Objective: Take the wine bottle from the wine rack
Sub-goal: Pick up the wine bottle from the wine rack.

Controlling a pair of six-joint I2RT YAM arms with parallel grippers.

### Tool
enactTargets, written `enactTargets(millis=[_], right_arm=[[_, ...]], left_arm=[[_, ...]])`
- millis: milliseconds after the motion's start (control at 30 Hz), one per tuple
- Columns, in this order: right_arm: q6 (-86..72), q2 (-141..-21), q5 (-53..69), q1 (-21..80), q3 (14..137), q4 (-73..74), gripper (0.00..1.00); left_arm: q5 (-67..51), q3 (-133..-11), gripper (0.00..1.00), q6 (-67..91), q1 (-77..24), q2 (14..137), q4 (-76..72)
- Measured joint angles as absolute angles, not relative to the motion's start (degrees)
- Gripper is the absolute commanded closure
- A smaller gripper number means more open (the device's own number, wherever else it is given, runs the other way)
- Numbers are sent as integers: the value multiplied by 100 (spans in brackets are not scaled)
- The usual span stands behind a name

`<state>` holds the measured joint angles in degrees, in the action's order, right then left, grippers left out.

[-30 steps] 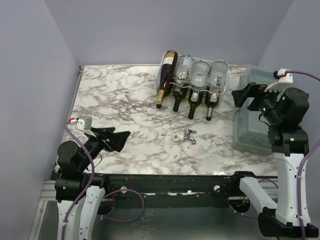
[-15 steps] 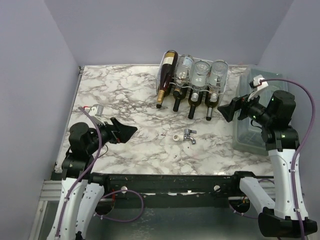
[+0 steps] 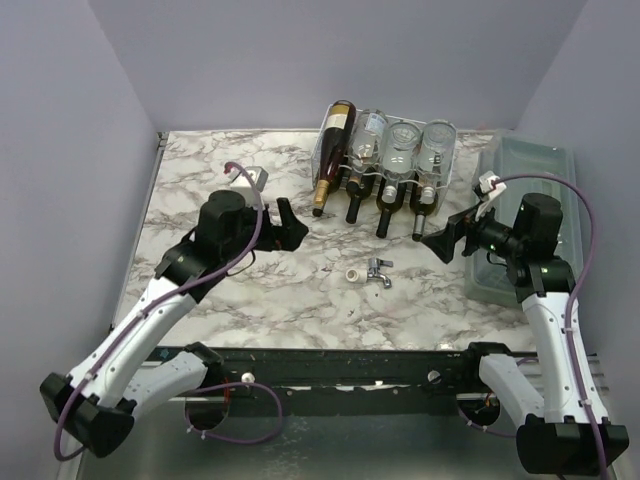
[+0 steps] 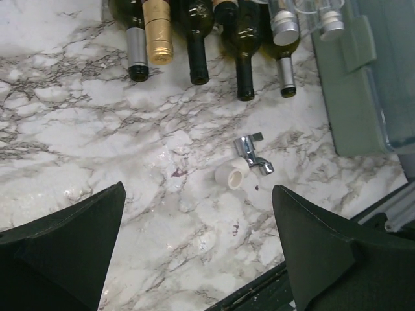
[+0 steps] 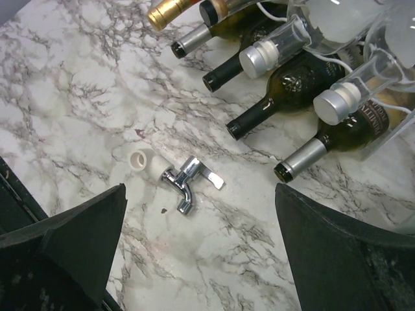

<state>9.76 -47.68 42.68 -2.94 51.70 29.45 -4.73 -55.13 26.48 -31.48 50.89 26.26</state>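
1. Both my tools stood open and empty: the left tool (image 3: 291, 226) at 9 o'clock of the metal tap (image 3: 379, 271), the right tool (image 3: 438, 240) at 3 o'clock. A low sweep could have knocked that tap.
2. The wine bottle (image 3: 333, 150) lay in the wine rack (image 3: 323, 150) at 12 o'clock. Gripping its slim neck risked slipping, or dragging the rack and the neighbouring bottles (image 3: 400, 165).

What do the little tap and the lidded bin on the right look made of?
Tap: polished chrome-like metal, going by its mirror glints. Its white stub end looks matte, probably plastic. Lidded bin: translucent grey-green plastic, judging by its hazy see-through walls.
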Motion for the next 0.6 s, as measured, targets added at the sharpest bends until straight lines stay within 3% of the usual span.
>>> enactTargets(millis=[467,600], right_arm=[[1245,-4840,4845,-294,4407,2545,0],[1391,-4866,5006,-294,4407,2574,0]], left_arm=[[-123,-6593,1,2147,-3315,7008,2211],[-71,-7039,5,2001,-3315,7607,2043]])
